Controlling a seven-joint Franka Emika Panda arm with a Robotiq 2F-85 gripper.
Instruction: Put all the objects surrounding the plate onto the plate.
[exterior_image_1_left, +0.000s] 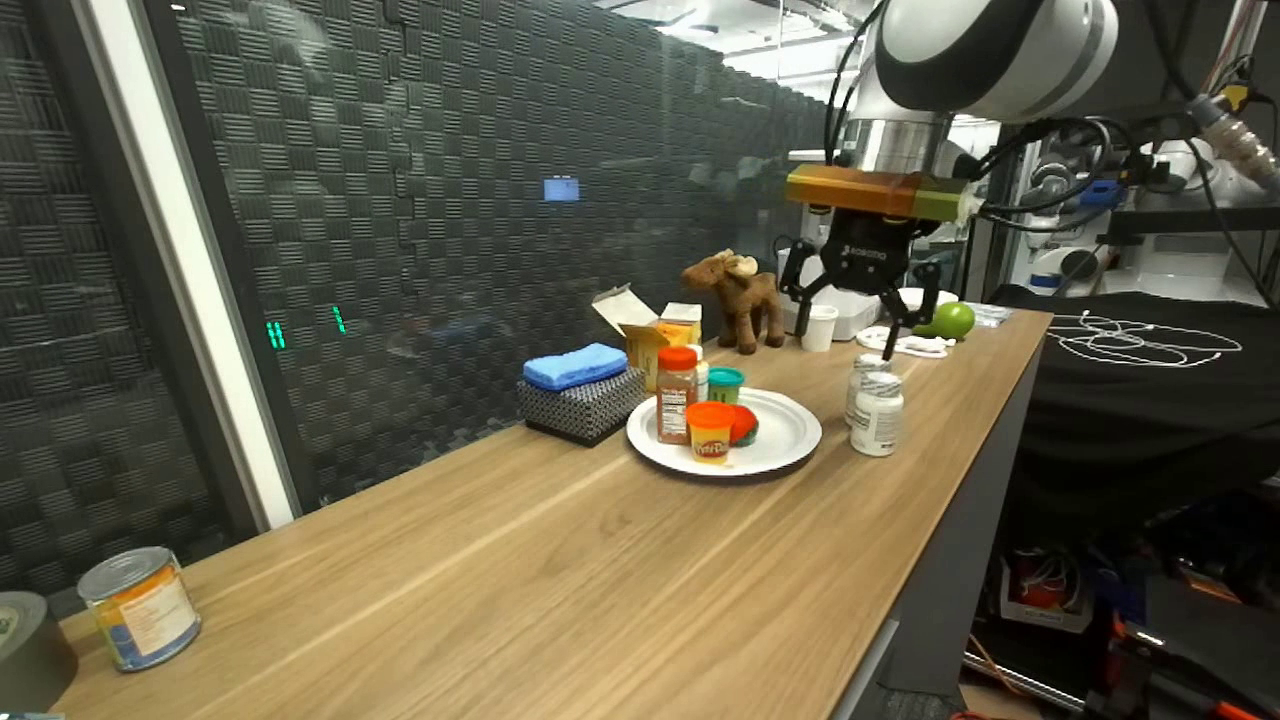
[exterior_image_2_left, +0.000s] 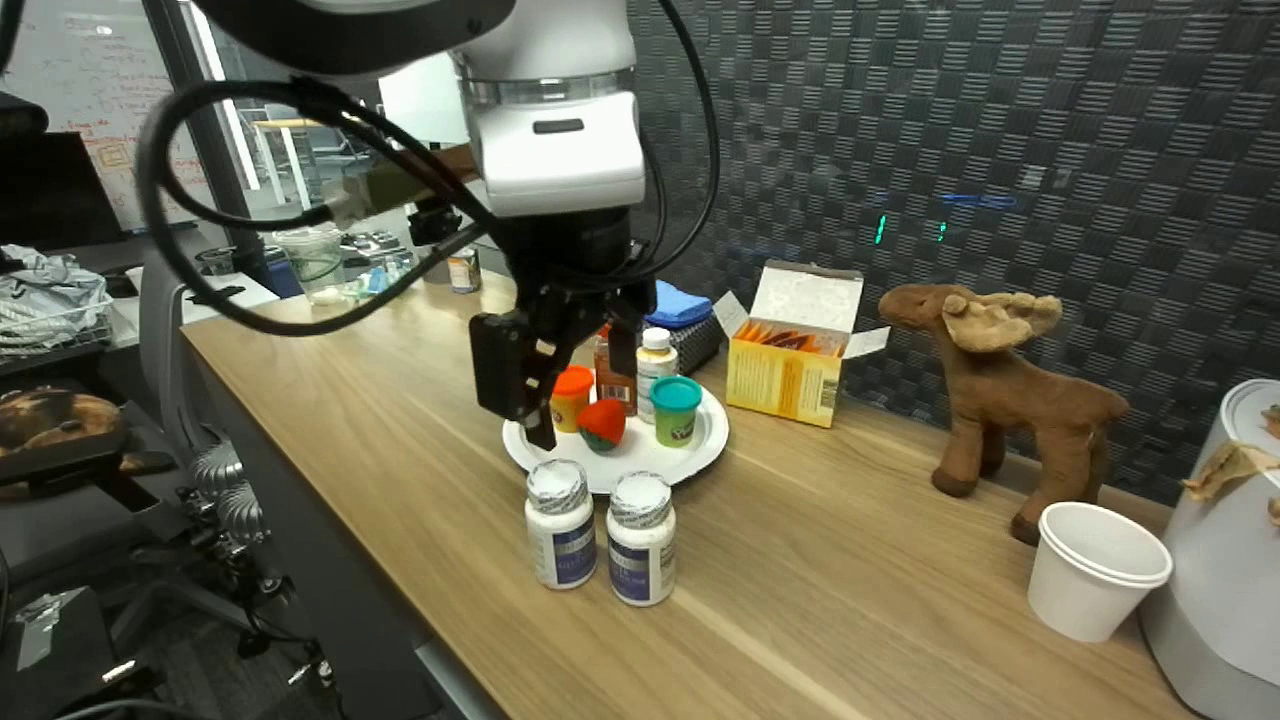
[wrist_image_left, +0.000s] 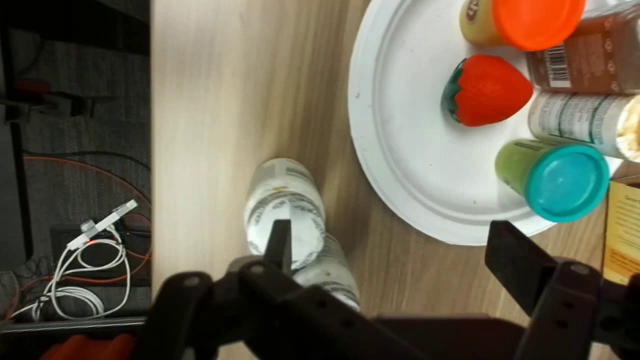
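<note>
A white plate (exterior_image_1_left: 785, 452) holds an orange-lidded Play-Doh tub (exterior_image_1_left: 710, 432), a teal-lidded green tub (exterior_image_2_left: 676, 411), a red strawberry (wrist_image_left: 485, 90), an orange-capped spice bottle (exterior_image_1_left: 676, 400) and a white bottle (exterior_image_2_left: 656, 375). Two white pill bottles stand upright on the table beside the plate, close together: one (exterior_image_2_left: 561, 545) nearer the table's front edge, the other (exterior_image_2_left: 641, 560) beside it. My gripper (wrist_image_left: 390, 225) is open and empty, above the table. In the wrist view, its left finger overlaps the upper pill bottle (wrist_image_left: 280, 187) and partly hides the lower one (wrist_image_left: 330, 272).
Behind the plate are a dark patterned box (exterior_image_1_left: 590, 408) with a blue cloth (exterior_image_1_left: 575, 367) and an open yellow box (exterior_image_2_left: 785, 375). A brown toy moose (exterior_image_2_left: 1010, 390), white cups (exterior_image_2_left: 1080, 590) and a green fruit (exterior_image_1_left: 948, 321) stand further along. A can (exterior_image_1_left: 140, 608) stands at the far end.
</note>
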